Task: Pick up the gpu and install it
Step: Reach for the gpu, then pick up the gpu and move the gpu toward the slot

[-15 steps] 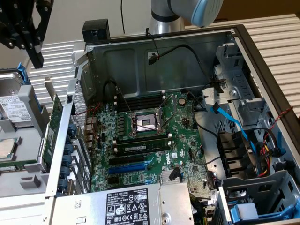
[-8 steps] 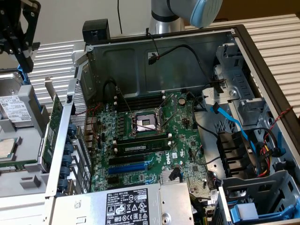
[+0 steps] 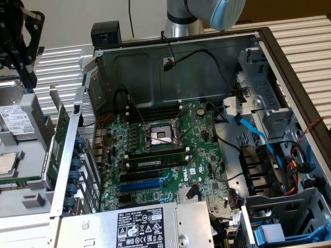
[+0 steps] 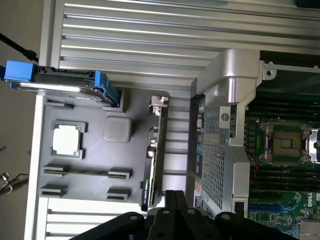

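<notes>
Now | hand [image 4: 176,196]: clenched tight, holding nothing, up near the gpu [image 4: 151,160] | gpu: standing on its edge in the grey tray [image 4: 95,150], just beside the computer case [image 4: 220,150] | tip: I think a straight, centred grab across the thin gpu works best.

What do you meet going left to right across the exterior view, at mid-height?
Tray → gpu, standing on edge → perforated case wall → CPU socket → blue cable
</notes>
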